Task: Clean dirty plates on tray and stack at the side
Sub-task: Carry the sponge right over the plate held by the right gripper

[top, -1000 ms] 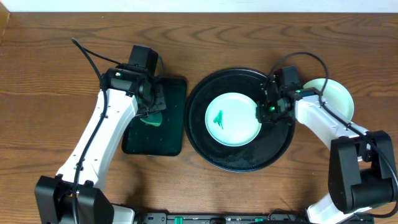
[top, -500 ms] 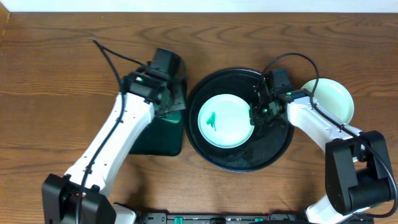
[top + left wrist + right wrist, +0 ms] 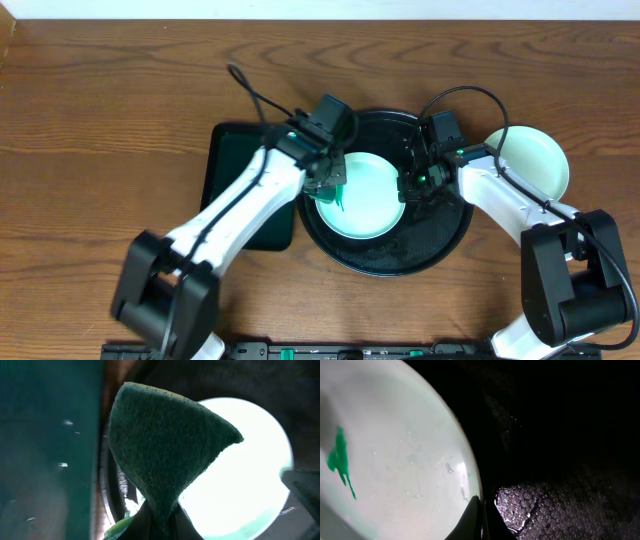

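A pale mint plate [image 3: 372,192] lies in the round black tray [image 3: 400,255]. My left gripper [image 3: 328,184] is shut on a dark green sponge [image 3: 165,455] and holds it over the plate's left part [image 3: 245,470]. My right gripper [image 3: 410,186] is shut on the plate's right rim; in the right wrist view its fingertips [image 3: 481,510] pinch the rim. A green smear [image 3: 339,457] marks that plate [image 3: 400,465]. A second, clean-looking plate [image 3: 532,160] sits on the table right of the tray. A third plate is not in view.
A rectangular dark green tray [image 3: 240,195] lies left of the black tray, and shows in the left wrist view [image 3: 45,450]. The black tray's wet floor [image 3: 560,435] fills the right part of the right wrist view. Brown wooden table [image 3: 100,120] all around.
My left arm has swung right from the green tray, carrying the sponge over the plate's left side. My right gripper has slid the plate a little left in the tray.
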Robot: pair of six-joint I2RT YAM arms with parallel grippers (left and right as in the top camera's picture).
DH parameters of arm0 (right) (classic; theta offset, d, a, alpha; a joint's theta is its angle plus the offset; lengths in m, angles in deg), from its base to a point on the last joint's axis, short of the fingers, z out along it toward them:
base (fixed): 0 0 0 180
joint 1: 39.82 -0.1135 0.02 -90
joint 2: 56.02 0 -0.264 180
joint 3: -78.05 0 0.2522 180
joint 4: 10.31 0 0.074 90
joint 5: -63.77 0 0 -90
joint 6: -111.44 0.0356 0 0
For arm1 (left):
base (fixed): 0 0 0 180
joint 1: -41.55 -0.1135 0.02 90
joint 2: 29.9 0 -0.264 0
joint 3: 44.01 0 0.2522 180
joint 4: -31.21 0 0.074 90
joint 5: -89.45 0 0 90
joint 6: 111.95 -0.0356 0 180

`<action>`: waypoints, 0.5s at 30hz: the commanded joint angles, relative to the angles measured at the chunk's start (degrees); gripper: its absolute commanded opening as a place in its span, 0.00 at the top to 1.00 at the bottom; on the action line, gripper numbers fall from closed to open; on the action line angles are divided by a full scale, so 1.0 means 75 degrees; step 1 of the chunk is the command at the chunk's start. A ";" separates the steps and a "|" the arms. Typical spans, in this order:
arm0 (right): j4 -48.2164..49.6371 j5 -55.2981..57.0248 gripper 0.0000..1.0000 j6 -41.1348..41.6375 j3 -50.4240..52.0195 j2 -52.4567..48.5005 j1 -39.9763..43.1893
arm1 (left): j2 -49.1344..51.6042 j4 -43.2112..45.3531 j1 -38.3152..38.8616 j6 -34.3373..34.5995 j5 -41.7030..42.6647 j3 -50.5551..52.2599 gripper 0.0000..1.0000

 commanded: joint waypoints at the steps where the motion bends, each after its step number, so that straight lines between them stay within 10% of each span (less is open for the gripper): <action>1: -0.0003 -0.0041 0.99 0.0099 0.0041 -0.0079 -0.0044 | 0.0358 0.0038 0.0044 0.0221 -0.0050 -0.0122 0.93; 15: -0.0003 -0.0038 0.99 0.0096 0.0041 -0.0079 -0.0044 | 0.0909 0.0423 0.0297 0.0446 -0.0041 -0.0122 0.93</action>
